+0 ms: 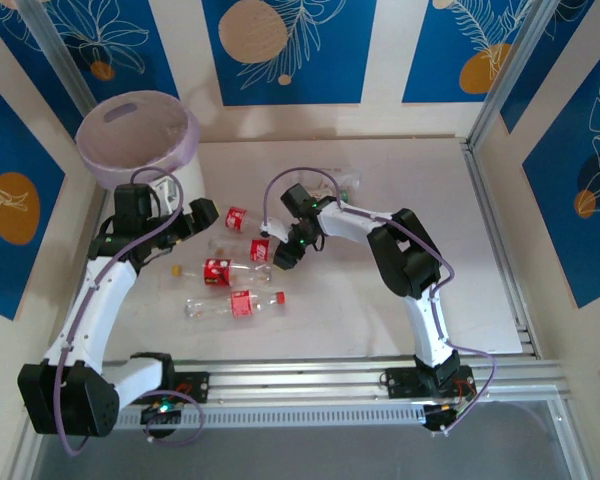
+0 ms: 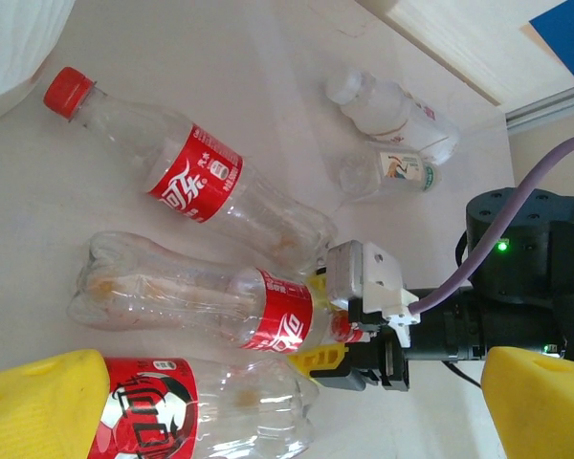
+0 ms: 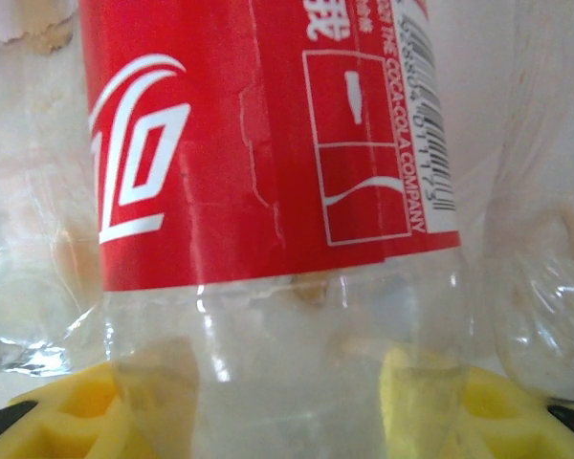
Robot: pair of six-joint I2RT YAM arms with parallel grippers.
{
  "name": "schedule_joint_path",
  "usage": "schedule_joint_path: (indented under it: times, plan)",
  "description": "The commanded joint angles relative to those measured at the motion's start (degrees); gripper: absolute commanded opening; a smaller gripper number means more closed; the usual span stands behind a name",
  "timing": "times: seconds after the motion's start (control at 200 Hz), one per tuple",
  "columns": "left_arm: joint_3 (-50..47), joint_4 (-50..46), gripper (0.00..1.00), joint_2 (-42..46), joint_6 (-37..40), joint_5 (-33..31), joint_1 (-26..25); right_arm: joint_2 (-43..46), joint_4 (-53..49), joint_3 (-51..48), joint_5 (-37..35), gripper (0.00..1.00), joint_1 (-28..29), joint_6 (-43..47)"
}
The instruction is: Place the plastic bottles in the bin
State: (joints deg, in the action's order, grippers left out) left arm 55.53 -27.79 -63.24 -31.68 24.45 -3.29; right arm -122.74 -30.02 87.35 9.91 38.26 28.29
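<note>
**Grasp stage of a single pick.** The right claw [image 2: 323, 323] straddles the cap end of a red-labelled bottle [image 2: 172, 301]. This bottle lies on the desk [image 1: 400, 200] within the cluster left of centre. The yellow fingers [image 3: 67, 416] flank its clear body on both sides. Whether they actually pinch it cannot be told.

The left claw [image 1: 197, 215] stands wide apart and empty, just beside the bin [image 1: 190, 140]. The bin sits in the far left corner.

**Next move, as judged:** firm the hold on the smooth round plastic, lift clear of the neighbouring bottles, and pass it to the left claw.

**Count on the desk:**
- Four red-labelled bottles, including the one being grasped.
- Two pale plain bottles [image 2: 392, 110] at the far middle, making six in all.
- One bin, its contents not discernible.
- Two claws.
</note>
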Motion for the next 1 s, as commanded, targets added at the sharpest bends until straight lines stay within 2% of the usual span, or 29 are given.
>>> schedule_joint_path:
  times: [0.0, 0.065, 0.16, 0.18, 0.25, 0.265, 0.395, 0.415, 0.57, 0.71, 0.79, 0.915, 0.995]
  plan:
    - [-0.5, 1.7, 1.00, -0.5, -1.1, 1.0, -0.6, 0.4, -0.7, -1.7, 0.4, 0.24, 0.5, 0.4]
    - [-0.6, 1.9, 1.00, -0.4, -1.6, 1.2, -0.6, 1.3, -1.2, -2.3, 0.9, 0.18, 0.5, 0.1]
    - [-0.8, 2.7, 1.00, -0.5, -2.3, 1.6, -0.8, 3.4, -1.2, -4.1, 1.2, 0.16, 0.5, -0.5]
    - [-0.9, 3.0, 1.00, -0.5, -2.5, 1.7, -0.9, 4.0, -1.3, -4.5, 1.0, 0.12, 0.5, -0.7]
    - [-1.2, 4.0, 1.00, -0.8, -3.3, 2.1, -1.3, 6.2, -1.4, -6.1, 0.7, 0.10, 0.4, -1.4]
    - [-1.2, 4.2, 1.00, -0.9, -3.5, 2.1, -1.4, 6.8, -1.3, -6.5, 0.7, 0.05, 0.4, -1.6]
    - [-0.8, 5.3, 1.00, -1.5, -4.6, 1.3, -3.5, 12.2, -1.1, -10.3, 0.1, 0.03, 0.3, -3.4]
    - [-0.8, 5.6, 1.00, -1.6, -4.7, 1.1, -4.0, 13.1, -1.0, -11.0, -0.2, 0.00, 0.2, -3.8]
    - [-1.4, 10.4, 1.00, -2.9, -8.7, 1.3, -8.0, 21.2, 0.6, -16.6, -2.0, 0.00, -1.1, -8.4]
    - [-3.8, 19.2, 1.00, -4.3, -15.7, 1.1, -11.1, 28.9, 3.2, -21.0, -9.6, 0.00, -2.1, -18.4]
    - [-5.0, 24.7, 1.00, -5.7, -19.6, 0.7, -12.3, 33.0, 5.3, -23.5, -11.5, 0.00, -2.2, -24.1]
    - [-6.0, 36.1, 1.00, -10.5, -26.6, 2.3, -15.6, 37.5, 10.5, -27.2, -12.1, 0.00, -1.6, -31.9]
    - [-4.6, 38.6, 1.00, -14.4, -27.8, 2.0, -18.5, 39.3, 13.5, -29.0, -12.0, 0.00, -0.8, -33.9]
